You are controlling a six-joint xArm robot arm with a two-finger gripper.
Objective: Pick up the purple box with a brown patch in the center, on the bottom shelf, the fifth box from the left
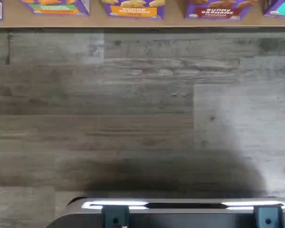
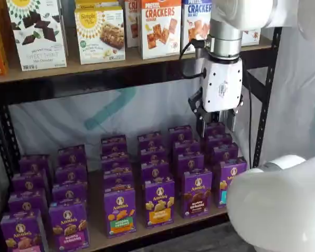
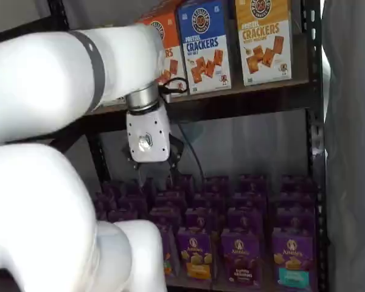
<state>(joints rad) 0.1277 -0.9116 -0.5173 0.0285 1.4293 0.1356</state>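
One purple box with brown cookies stands upright at the front edge of the bottom shelf, below and behind the gripper, which hangs in front of the rack, fingers spread with a visible gap.

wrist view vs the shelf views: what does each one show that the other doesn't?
Wrist view only: the grey wood floor in front of the rack and the dark mount with teal brackets.

Shelf views only: the gripper hanging in front of the rack, the arm, and the cracker boxes on the upper shelf.

Both: the bottom shelf edge and the purple box in its front row.
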